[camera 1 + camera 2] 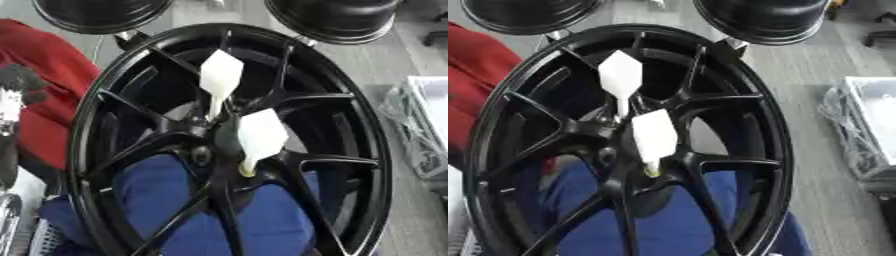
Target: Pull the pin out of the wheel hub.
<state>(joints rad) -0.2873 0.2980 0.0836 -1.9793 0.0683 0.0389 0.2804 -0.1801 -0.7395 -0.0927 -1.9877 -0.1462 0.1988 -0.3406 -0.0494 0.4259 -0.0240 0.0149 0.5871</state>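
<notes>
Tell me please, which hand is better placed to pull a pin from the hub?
Probably the left hand: it shows beside the wheel; the right hand is out of view.

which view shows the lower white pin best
The left eye view: the lower white pin sits near centre, its tip at the wheel hub. The right eye view shows the same pin further left.

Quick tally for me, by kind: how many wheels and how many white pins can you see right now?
Spoked black wheel, front and centre: 1
Other black wheels, cut off at the top edge: 2, one upper left and one upper right
White flag-shaped pins at the hub: 2, upper pin and lower pin
Total: 5
</notes>
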